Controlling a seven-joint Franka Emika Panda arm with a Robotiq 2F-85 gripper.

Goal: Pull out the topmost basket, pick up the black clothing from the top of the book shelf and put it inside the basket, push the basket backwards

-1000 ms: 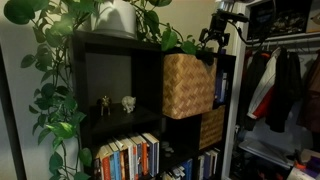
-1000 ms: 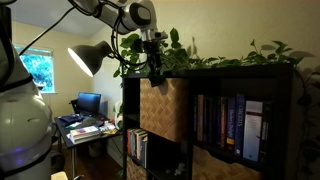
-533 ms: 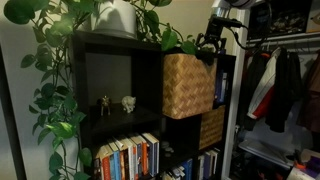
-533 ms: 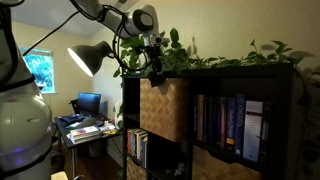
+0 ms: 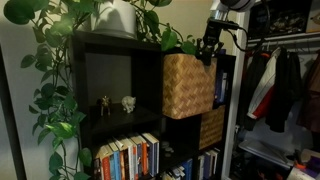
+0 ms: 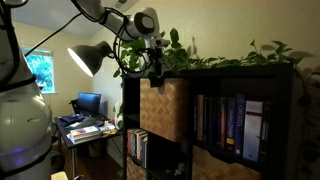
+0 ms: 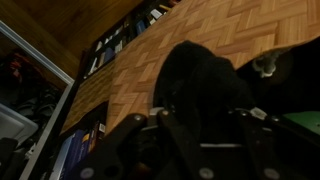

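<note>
End effector [image 5: 207,50] closing on black clothing [image 7: 200,82], poised above woven basket [image 5: 187,86] protruding from bookshelf [image 5: 78,90].

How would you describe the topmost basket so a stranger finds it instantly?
Find the dark bookshelf with plants on top. Its top row holds a tan woven basket, just below the gripper. Unlike the lower basket, it juts out from the shelf.

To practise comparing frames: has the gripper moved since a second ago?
Yes, slightly: in an exterior view the gripper has edged downwards, toward the wicker basket's top corner.
</note>
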